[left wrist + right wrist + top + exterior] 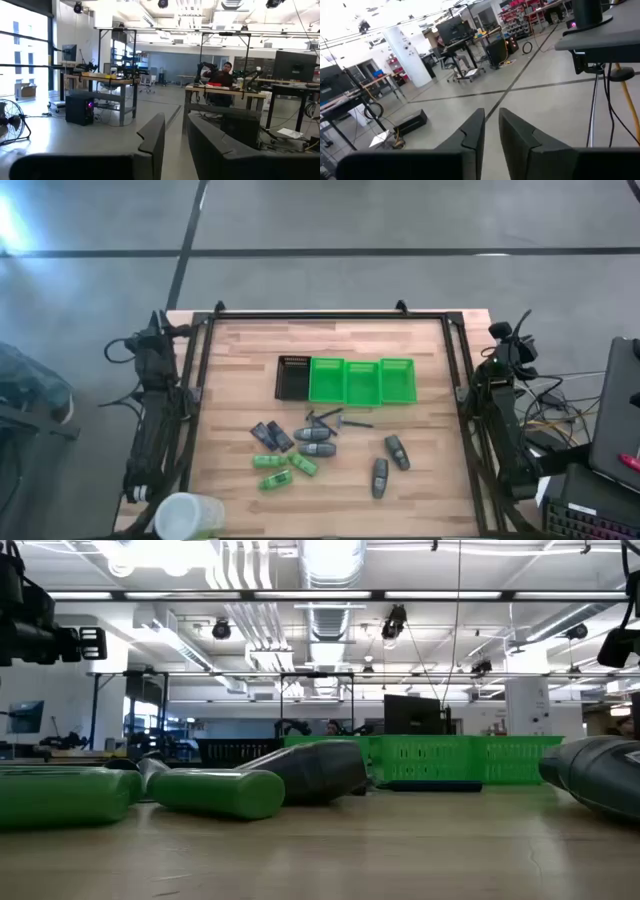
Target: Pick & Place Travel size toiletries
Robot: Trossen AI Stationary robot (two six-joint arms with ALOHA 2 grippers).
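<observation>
Both grippers' jaws sit nearly closed, holding nothing, parked beside the table (240,345); toiletries (315,442) lie before green trays (362,381).

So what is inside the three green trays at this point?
From above, the three green trays look bare inside, with every toiletry lying loose on the table in front of them. The low view shows only their slotted walls, so their floors are hidden there.
</observation>
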